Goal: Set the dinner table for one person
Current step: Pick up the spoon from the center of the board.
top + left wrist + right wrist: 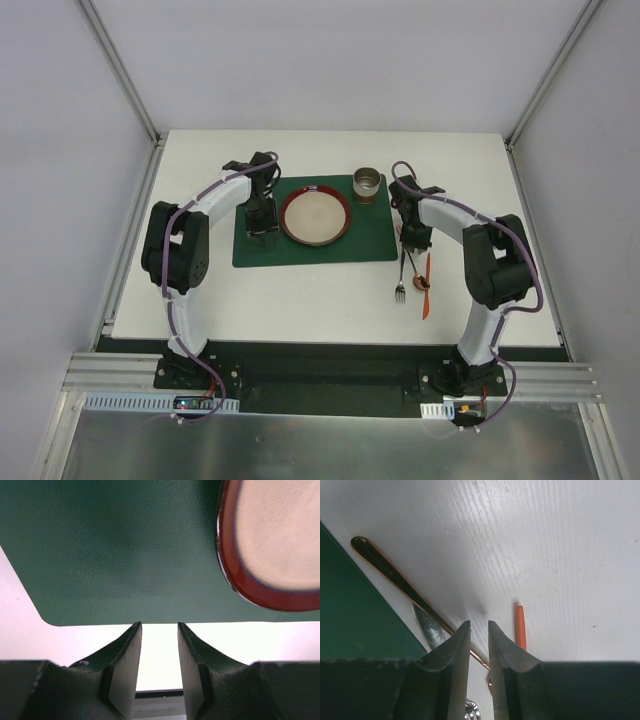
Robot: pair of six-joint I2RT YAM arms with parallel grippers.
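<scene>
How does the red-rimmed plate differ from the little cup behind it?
The plate is wide and flat; the cup is smaller and taller. The plate has a red rim and pale centre; the cup looks silvery. The plate lies centred on the green placemat; the cup stands at its far right corner. Both are round and sit on it.

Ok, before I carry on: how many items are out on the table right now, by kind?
Placemat: 1
Plate: 1
Cup: 1
Fork: 1
Spoon: 1
Orange utensil, kind unclear: 1
Total on the dinner table: 6
</scene>
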